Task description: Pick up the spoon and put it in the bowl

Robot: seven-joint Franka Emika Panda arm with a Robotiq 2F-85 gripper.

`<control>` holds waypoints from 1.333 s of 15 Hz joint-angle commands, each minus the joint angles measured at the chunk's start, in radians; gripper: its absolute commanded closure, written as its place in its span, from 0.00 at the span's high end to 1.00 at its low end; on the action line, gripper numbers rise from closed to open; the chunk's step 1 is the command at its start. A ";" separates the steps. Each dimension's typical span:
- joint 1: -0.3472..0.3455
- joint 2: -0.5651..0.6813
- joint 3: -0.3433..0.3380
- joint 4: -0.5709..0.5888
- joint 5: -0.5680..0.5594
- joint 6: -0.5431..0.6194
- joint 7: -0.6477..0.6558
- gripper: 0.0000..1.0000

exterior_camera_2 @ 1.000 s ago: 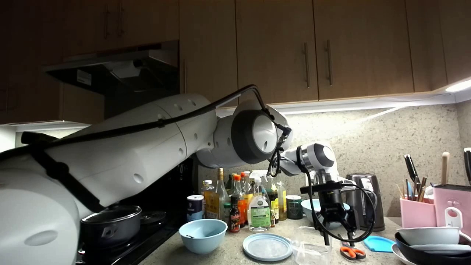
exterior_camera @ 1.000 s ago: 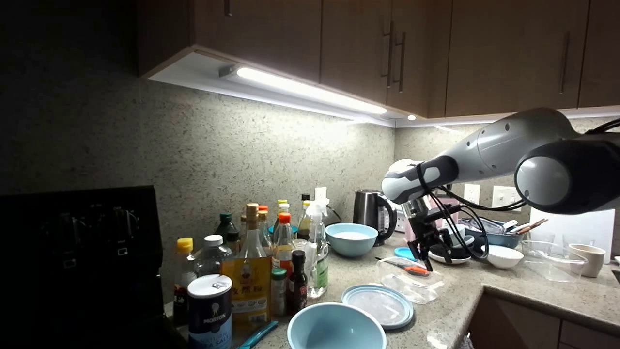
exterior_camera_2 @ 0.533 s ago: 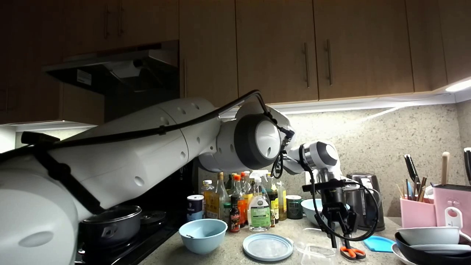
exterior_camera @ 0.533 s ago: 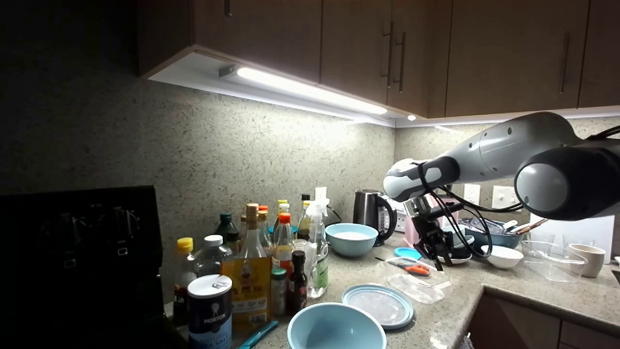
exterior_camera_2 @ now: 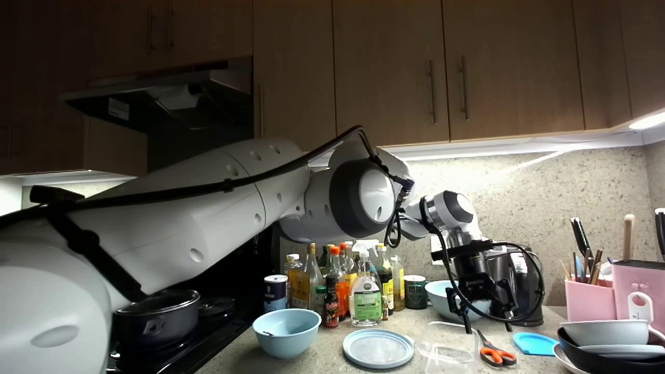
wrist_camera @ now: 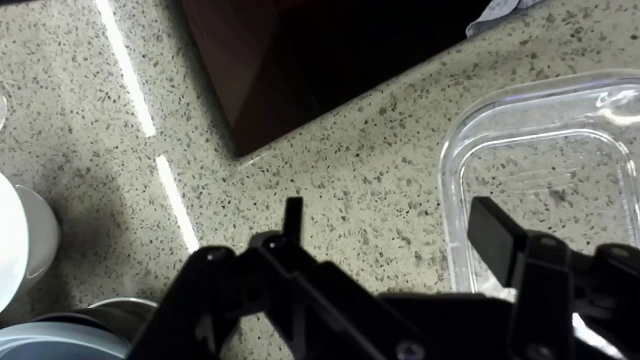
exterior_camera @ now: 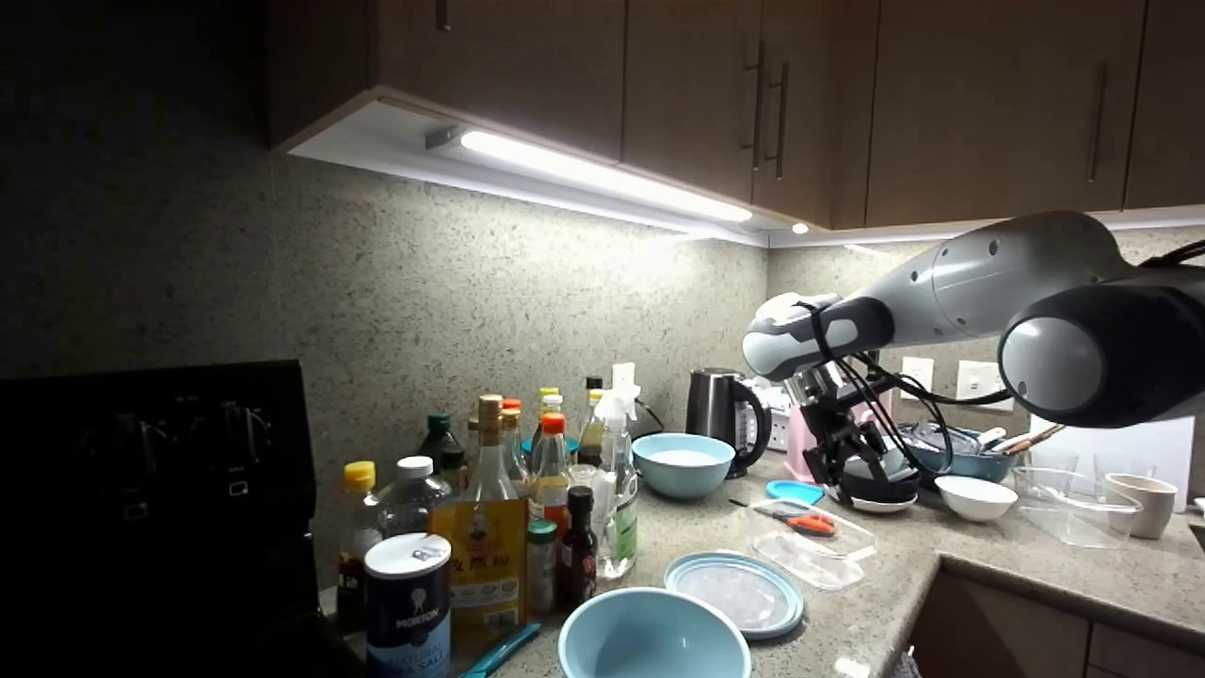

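Near the front of the counter stands the bowl (exterior_camera: 659,633), round and pale blue; in an exterior view the bowl (exterior_camera_2: 287,340) shows a small dark mark inside, too small to identify. The spoon is hidden or out of view. My gripper (exterior_camera_2: 488,329) hangs tilted above the counter, well away from the bowl and near the orange-handled scissors (exterior_camera_2: 497,357). In the wrist view the gripper (wrist_camera: 388,207) is open, with bare speckled counter showing between its fingers. Its right finger overlaps the rim of a clear plastic container (wrist_camera: 452,150).
A pale blue lid (exterior_camera: 734,593) lies between the bowl and the clear container (exterior_camera: 814,565). A second blue bowl (exterior_camera: 682,471) stands by the kettle (exterior_camera: 713,410). Bottles (exterior_camera_2: 335,285) crowd the wall. Stacked dishes (exterior_camera_2: 605,343) and a pink holder (exterior_camera_2: 589,300) are beside the gripper.
The jaws drew nearer together, then spread wide again. The clear container dropped from a raised, tilted position to flat on the counter. My gripper has since tilted and lifted slightly.
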 commanded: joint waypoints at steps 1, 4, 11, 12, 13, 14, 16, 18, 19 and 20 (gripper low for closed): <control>0.016 -0.080 0.000 -0.024 0.018 -0.080 0.063 1.00; 0.019 -0.134 0.012 -0.037 0.047 -0.110 0.137 1.00; 0.020 -0.087 0.006 0.017 0.035 -0.096 0.121 1.00; 0.020 -0.085 0.006 0.017 0.035 -0.096 0.121 1.00; 0.020 -0.083 0.006 0.017 0.035 -0.095 0.121 1.00; 0.016 -0.066 0.010 0.034 0.032 -0.102 0.088 1.00; 0.005 -0.026 0.023 0.067 0.045 -0.126 0.035 1.00; -0.003 0.026 0.027 0.100 0.042 -0.128 -0.020 1.00; -0.007 0.060 0.022 0.132 0.049 -0.142 -0.054 1.00; -0.012 0.080 0.024 0.146 0.051 -0.154 -0.078 1.00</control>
